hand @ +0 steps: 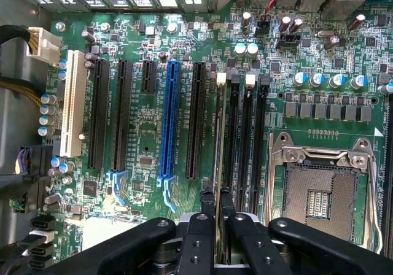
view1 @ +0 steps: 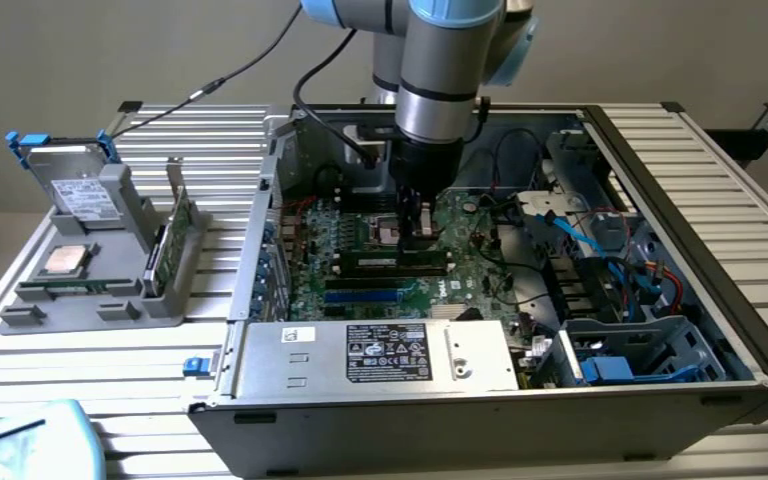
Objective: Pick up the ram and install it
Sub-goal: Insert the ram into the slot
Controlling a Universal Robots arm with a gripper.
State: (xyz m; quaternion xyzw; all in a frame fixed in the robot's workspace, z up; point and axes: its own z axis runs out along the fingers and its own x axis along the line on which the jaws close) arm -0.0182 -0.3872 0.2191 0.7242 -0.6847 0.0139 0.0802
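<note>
The ram (hand: 219, 146) shows edge-on in the wrist view as a thin green stick. It runs along the memory slot nearest the black expansion slots, with a white latch (hand: 221, 77) at its far end. My gripper (hand: 217, 196) is shut on the near end of the ram, one black finger (hand: 206, 209) on each side. In the exterior view the gripper (view1: 422, 232) reaches straight down into the open computer case, onto the slots where the ram (view1: 381, 262) lies. Whether the stick is pressed fully home I cannot tell.
Beside the slots lies the bare processor socket (hand: 319, 192). The power supply (view1: 371, 355) fills the case's front and blue cables (view1: 624, 260) run along its right. Outside, on the exterior view's left, a grey rack (view1: 51, 310) holds a hard drive (view1: 75, 185), a processor chip (view1: 67, 258) and a bracketed green card (view1: 171, 245).
</note>
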